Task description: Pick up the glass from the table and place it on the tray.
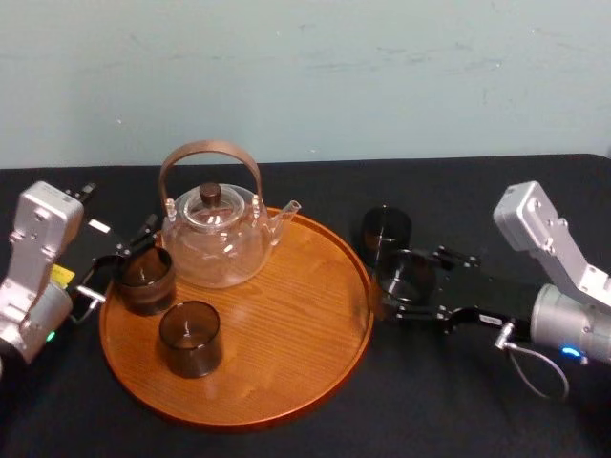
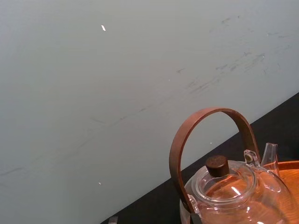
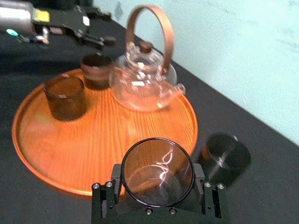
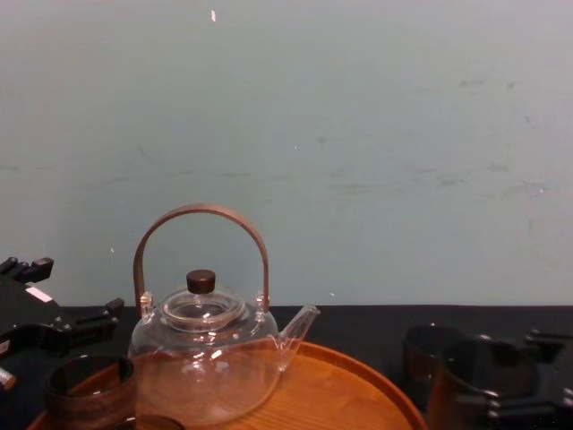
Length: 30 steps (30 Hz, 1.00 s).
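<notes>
While your right end effector [image 1: 408,285] sits just right of the tray [image 1: 286,382], its fingers are closed on a dark glass [image 3: 157,172], gripping it from both sides with the mouth up. You cannot tell whether that glass rests on the black bench [image 1: 458,401] or hangs just clear of it; it is outside the tray, near the right rim. A second dark glass [image 1: 385,232] stands on the bench just behind it, also right of the tray. On the tray stand a glass teapot [image 1: 218,243] with a brown hoop handle, towards the back, and two more dark glasses [image 1: 190,337] on the left half. Your left end effector [image 1: 119,262] sits at the tray's left rim, fingers spread wide and holding nothing, beside the rear one of those two glasses.
</notes>
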{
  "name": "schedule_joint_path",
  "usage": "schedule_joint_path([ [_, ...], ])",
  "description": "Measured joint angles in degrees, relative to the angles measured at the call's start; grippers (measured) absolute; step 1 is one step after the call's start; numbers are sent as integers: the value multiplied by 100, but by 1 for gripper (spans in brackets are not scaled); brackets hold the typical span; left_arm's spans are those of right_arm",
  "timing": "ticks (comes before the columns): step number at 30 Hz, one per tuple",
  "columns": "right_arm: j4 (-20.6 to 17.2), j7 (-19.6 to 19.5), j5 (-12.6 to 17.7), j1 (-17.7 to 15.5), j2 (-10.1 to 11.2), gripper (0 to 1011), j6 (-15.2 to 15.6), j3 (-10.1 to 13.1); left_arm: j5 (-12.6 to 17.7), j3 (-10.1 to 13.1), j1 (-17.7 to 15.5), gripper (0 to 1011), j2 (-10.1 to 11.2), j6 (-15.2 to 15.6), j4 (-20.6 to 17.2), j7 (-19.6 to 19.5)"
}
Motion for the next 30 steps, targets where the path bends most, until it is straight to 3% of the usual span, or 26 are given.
schedule_joint_path([
  [16, 324, 326, -209, 759, -597, 903, -167, -745, 0, 0, 0, 1001, 0, 0, 0, 0],
  [30, 766, 568, -269, 1067, -975, 903, -241, -1277, 0, 0, 0, 1001, 0, 0, 0, 0],
])
